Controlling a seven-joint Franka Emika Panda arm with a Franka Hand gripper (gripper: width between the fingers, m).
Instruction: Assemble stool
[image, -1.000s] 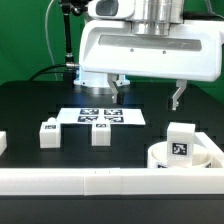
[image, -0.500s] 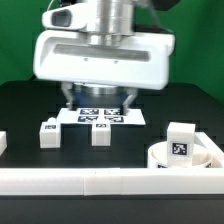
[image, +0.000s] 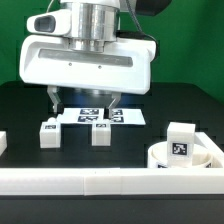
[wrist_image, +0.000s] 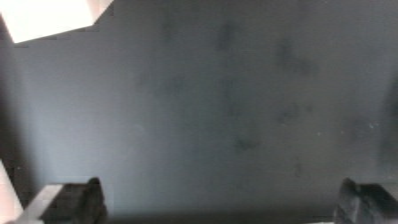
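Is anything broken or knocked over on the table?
No, nothing looks broken, spilled or tipped. One leg and a second leg lie flat beside the marker board. A third leg stands by the round seat. The open tool hovers above, holding nothing.

Exterior view bright and sharp, white tool (image: 84, 100) slightly overexposed; wrist view dim, grainy.

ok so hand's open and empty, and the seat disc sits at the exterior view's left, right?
No: the seat disc sits at the exterior view's right, not its left. The rest holds: the hand is open and empty, as the exterior view shows.
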